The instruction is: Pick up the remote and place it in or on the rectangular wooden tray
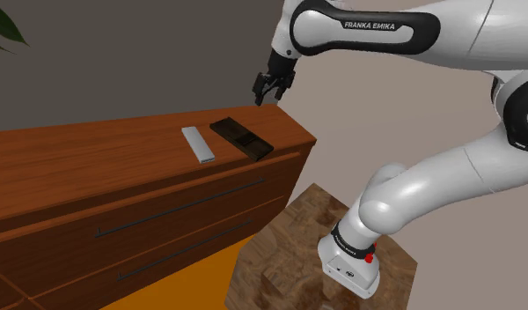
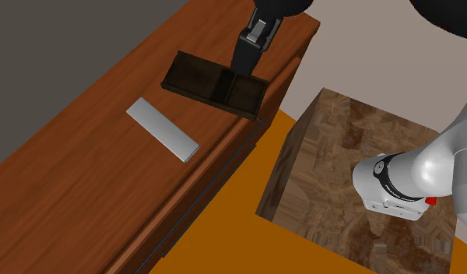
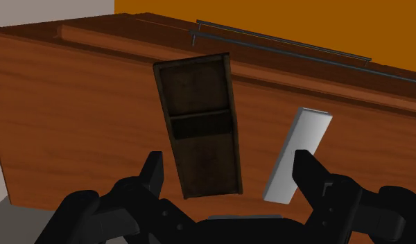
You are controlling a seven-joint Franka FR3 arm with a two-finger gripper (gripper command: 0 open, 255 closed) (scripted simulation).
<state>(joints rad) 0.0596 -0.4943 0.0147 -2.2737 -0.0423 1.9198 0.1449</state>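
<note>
A flat grey remote point(image 1: 198, 144) point(image 2: 162, 129) lies on the wooden dresser top point(image 1: 95, 158). Just beside it sits a dark rectangular tray point(image 1: 241, 136) point(image 2: 197, 78) with two empty compartments, near the dresser's end. My black gripper point(image 1: 267, 95) point(image 2: 246, 62) hangs in the air above the tray's end nearer the dresser's corner, touching nothing. In the wrist view my gripper point(image 3: 231, 177) is open, its fingers point(image 3: 153, 172) wide apart. The tray point(image 3: 200, 132) lies below the gap and the remote point(image 3: 298, 154) shows behind the other finger.
The dresser has drawers with long dark handles point(image 1: 179, 211) facing an orange floor point(image 1: 192, 282). My stand, a brown patterned box point(image 2: 341, 156), is close to the dresser's end. A plant leaf point(image 1: 3, 31) shows at the shoulder view's upper left.
</note>
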